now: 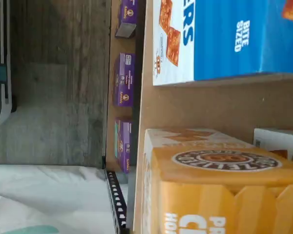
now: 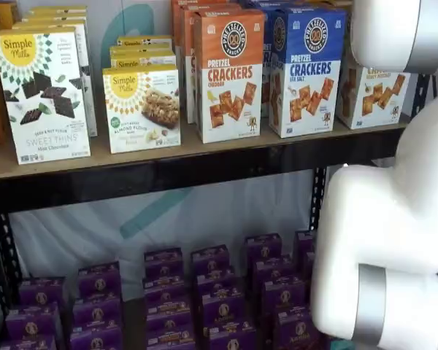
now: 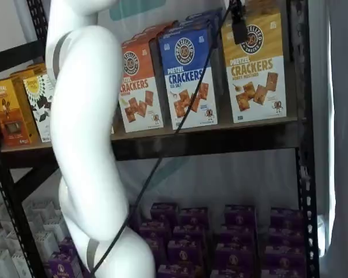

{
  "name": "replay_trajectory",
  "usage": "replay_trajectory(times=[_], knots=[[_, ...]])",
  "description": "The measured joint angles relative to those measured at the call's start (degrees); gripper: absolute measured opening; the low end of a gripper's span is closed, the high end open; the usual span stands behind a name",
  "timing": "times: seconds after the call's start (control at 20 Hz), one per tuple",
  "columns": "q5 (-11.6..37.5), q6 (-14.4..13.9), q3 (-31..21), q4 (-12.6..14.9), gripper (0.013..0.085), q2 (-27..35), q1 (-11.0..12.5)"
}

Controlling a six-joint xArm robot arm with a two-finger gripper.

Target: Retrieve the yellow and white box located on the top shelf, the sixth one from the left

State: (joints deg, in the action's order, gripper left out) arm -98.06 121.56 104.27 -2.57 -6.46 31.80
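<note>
Wrist view: the yellow box [image 1: 219, 190] fills the near field, its logo-bearing top edge toward the camera, on the shelf [image 1: 195, 105] beside a blue box [image 1: 234, 39]; no fingers visible. Shelf view: yellow box [image 2: 371, 95] stands upright at the shelf's right end, largely covered by the white arm [image 2: 394, 233]; gripper not seen. Shelf view: gripper [image 3: 238, 23] shows as a dark piece with cable at the top edge, directly over the yellow box [image 3: 256, 69], whose long axis is vertical. Finger gap: cannot tell, cut off by the frame.
</note>
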Motion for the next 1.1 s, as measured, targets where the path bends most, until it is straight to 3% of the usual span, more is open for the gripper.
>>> replay_trajectory(times=[0.15, 0.5, 0.65, 1.1], knots=[[0.0, 0.0, 0.0, -0.2, 0.069, 0.0, 0.1], [0.5, 0.1, -0.4, -0.5, 0.069, -0.2, 0.3], [0.5, 0.2, -0.4, -0.6, 0.061, -0.1, 0.3], [-1.2, 0.8, 1.7, -2.5, 0.061, 0.7, 1.7]])
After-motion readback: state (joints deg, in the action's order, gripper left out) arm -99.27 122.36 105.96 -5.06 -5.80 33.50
